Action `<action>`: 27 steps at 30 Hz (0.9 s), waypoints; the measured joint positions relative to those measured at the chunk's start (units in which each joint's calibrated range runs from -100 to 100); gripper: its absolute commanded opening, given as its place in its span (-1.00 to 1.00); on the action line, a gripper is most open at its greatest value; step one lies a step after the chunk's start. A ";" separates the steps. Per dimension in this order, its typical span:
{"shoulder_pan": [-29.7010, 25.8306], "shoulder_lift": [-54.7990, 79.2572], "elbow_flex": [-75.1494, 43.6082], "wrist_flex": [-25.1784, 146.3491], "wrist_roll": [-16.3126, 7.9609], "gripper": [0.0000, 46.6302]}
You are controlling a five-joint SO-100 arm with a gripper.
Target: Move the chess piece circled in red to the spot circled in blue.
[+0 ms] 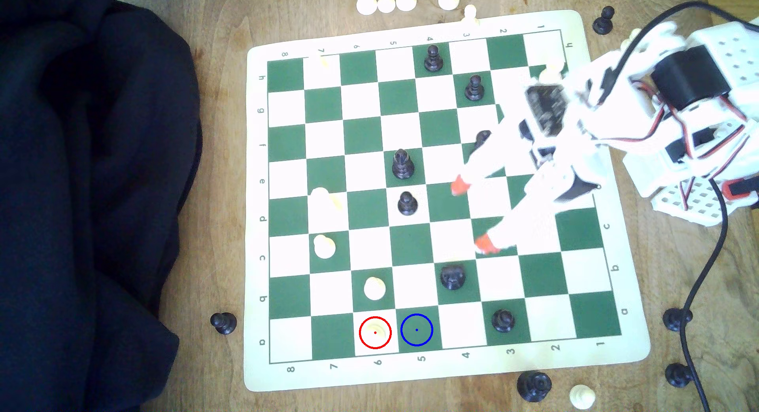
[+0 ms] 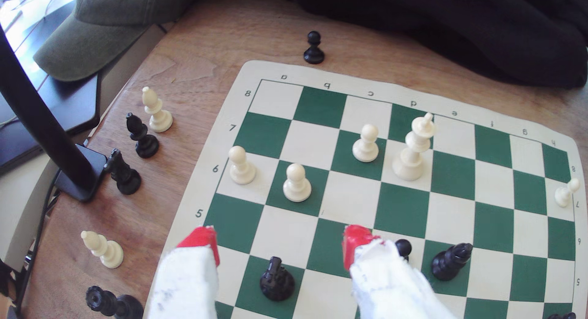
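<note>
Arm reaching in, jaws apart

The white arm (image 1: pixel 677 108) stretches from the exterior view's right; its gripper (image 1: pixel 472 215) hangs wide open, empty, red-tipped fingers (image 2: pixel 354 241) spread and blurred.

Board margin (image 1: pixel 451 367): files a–h, ranks 1–8.

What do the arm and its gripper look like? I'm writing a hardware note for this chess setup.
The arm is built of white printed plastic parts, some perforated with small holes, with black motor blocks set between them. Thin red, black and white wires run along its joints, and a thick black cable trails from it. The gripper has two long white fingers with red-orange tips.
</note>
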 measured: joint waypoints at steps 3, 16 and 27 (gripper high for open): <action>-2.95 6.45 -1.36 -2.87 -0.44 -0.17; -4.87 35.19 -13.92 -12.19 -0.54 -0.27; -4.87 51.70 -23.77 -15.14 -0.54 -0.34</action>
